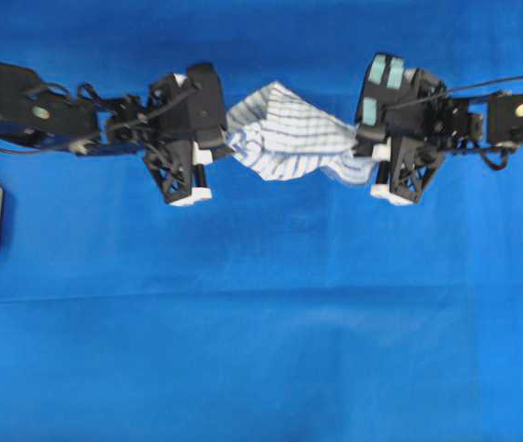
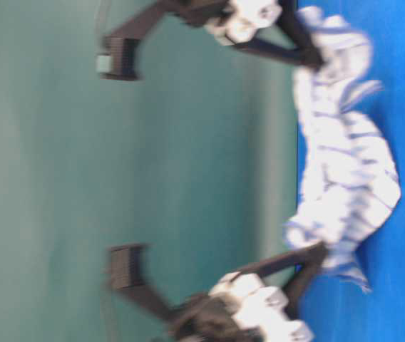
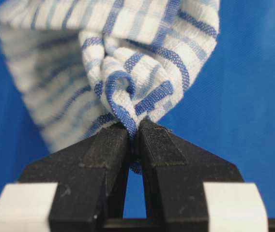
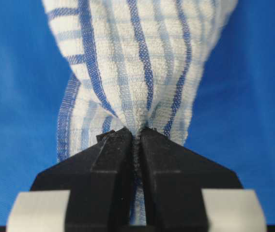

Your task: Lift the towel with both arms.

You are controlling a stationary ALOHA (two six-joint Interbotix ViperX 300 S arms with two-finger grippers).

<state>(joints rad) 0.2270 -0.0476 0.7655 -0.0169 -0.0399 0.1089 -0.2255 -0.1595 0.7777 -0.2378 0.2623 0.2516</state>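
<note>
Blue-striped towel (image 1: 284,138) pinched by both grippers; no writing.

Left gripper (image 3: 133,133) pinched on a fold of blue-striped white towel (image 3: 142,63), fabric bunched above, blue cloth (image 3: 253,111) behind.

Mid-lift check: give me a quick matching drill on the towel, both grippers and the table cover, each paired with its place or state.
Things:
1. left gripper
2. right gripper
3. towel
4. table cover

States:
A. plain blue, spread flat
B. white with blue stripes, bunched between the arms
C. shut on a rolled, folded edge of cloth
D. shut on a gathered end of cloth, arm with pale teal parts

Pairs: 1-C, 2-D, 3-B, 4-A
</note>
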